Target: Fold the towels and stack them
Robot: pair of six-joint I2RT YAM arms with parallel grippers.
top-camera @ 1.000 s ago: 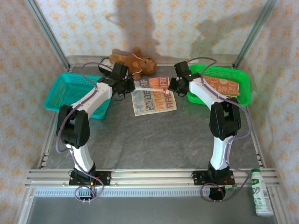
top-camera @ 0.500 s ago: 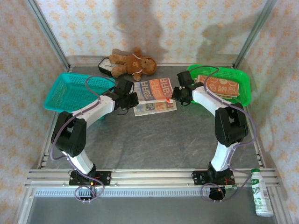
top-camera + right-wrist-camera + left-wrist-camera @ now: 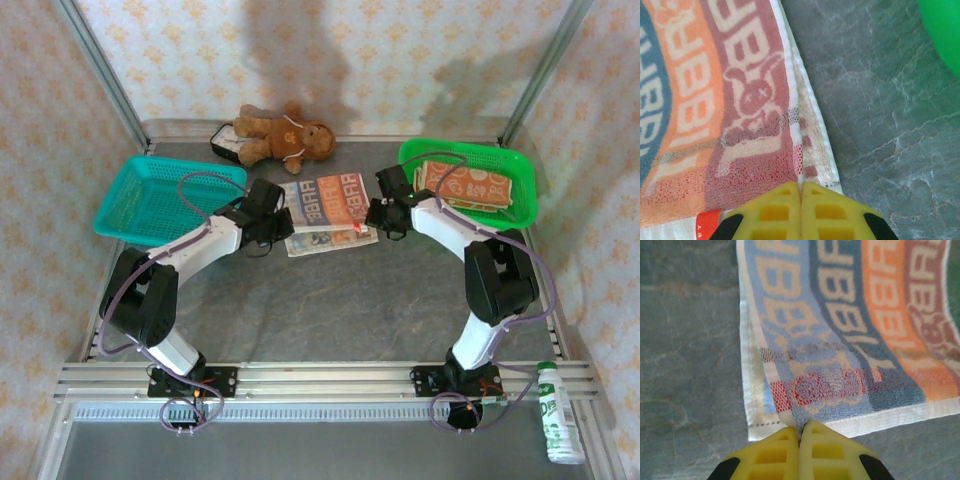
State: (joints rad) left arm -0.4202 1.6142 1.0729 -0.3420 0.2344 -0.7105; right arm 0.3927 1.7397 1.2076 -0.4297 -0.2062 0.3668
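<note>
- Left gripper (image 3: 801,432): jaws pressed tight together, no gap. The near white hem of the lettered towel (image 3: 325,205) runs right into the tips, so it looks pinched by its near-left corner.
- Right gripper (image 3: 801,190): same, jaws fully closed, with the towel's near-right corner going in under the tips. Reads as a thin pinch on the cloth.
- Lettered towel: held up off the table (image 3: 330,300) by its near edge, spanning the gap between the two pairs of jaws and stretching away ahead of both.
- It is doubled over. In the left wrist view a lower layer peeks out just ahead and left of the jaws, with the top layer sitting slightly inside it. The right wrist view shows the same offset just ahead and right of the jaws.
- Judgement: first fold of this towel is still being laid down and the edges are not matched yet. Corners not yet let go.
- Orange towels (image 3: 478,185): in the green basket (image 3: 470,146), just right of and beyond the right jaws. They look folded and neatly piled. Can't tell how many layers.
- Teal basket (image 3: 120,205): left of the left jaws, no cloth seen in it.
- Teddy bear (image 3: 285,138): beyond the left jaws at the far edge, not part of the job.
- Left to do, by my read: release the corners, maybe a second fold on the lettered towel, then stack it with the orange ones. Late stage, well over half done.
</note>
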